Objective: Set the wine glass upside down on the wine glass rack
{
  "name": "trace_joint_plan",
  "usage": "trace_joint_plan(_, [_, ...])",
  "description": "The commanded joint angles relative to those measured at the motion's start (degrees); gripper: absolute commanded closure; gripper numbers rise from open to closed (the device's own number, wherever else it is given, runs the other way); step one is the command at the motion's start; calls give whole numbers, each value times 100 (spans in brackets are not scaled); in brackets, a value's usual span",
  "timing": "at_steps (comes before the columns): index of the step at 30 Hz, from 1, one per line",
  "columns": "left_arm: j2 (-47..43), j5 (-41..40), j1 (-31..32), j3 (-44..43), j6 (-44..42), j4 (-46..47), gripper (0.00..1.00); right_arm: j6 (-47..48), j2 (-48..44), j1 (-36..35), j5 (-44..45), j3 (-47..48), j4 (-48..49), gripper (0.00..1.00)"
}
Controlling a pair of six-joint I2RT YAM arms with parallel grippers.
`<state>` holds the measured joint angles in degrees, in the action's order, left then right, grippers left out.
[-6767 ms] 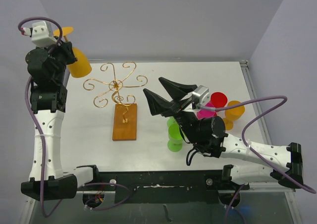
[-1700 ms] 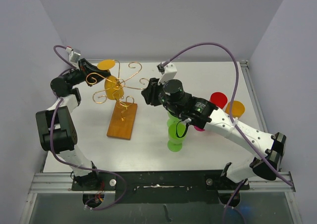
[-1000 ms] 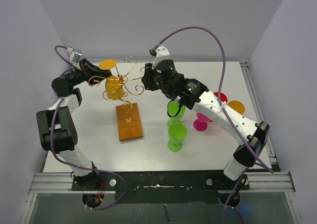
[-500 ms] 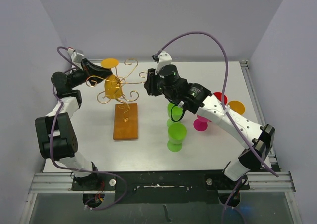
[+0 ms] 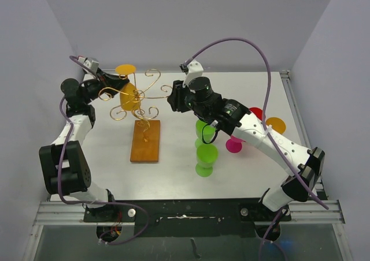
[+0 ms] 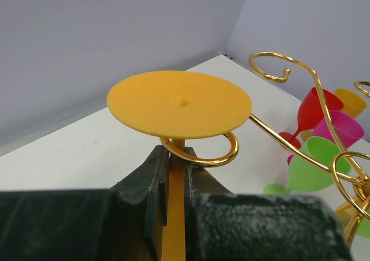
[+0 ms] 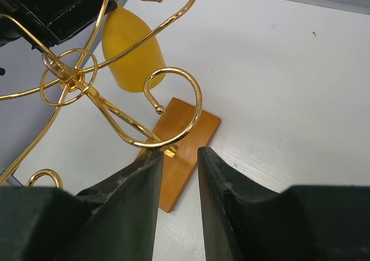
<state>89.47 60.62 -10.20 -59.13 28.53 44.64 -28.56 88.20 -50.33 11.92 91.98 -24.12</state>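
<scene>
The orange wine glass (image 5: 128, 96) hangs upside down at the gold wire rack (image 5: 139, 98), its foot (image 5: 125, 69) on top. My left gripper (image 5: 113, 83) is shut on the stem. In the left wrist view the stem (image 6: 176, 183) sits between the fingers (image 6: 151, 171), and a gold curl (image 6: 215, 159) wraps round it just under the foot (image 6: 179, 104). My right gripper (image 5: 172, 99) is open at the rack's right arm. In the right wrist view its left fingertip (image 7: 147, 160) touches a gold arm (image 7: 126, 123), above the wooden base (image 7: 188, 134).
Two green glasses (image 5: 205, 156) stand right of the wooden base (image 5: 145, 141). Pink (image 5: 234, 145), red (image 5: 255, 113) and orange (image 5: 276, 125) glasses stand at the far right under the right arm. The back wall is close behind the rack.
The rack has turned and its base has swung back from tilted to nearly straight. My left gripper with the orange glass has moved right to the rack. My right gripper has stayed at the right arm.
</scene>
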Motion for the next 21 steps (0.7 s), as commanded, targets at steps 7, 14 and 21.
trace_joint_plan(7, [-469,-781,-24,190,-400,152,100,-30,-351,-39,46,-93,412,66])
trace_joint_plan(14, [-806,-1111,-74,863,-481,802,99,-27,-409,-36,82,-210,485,63])
trace_joint_plan(21, [-1044,-1272,-144,1241,-369,1255,93,-53,-478,-39,110,-273,521,61])
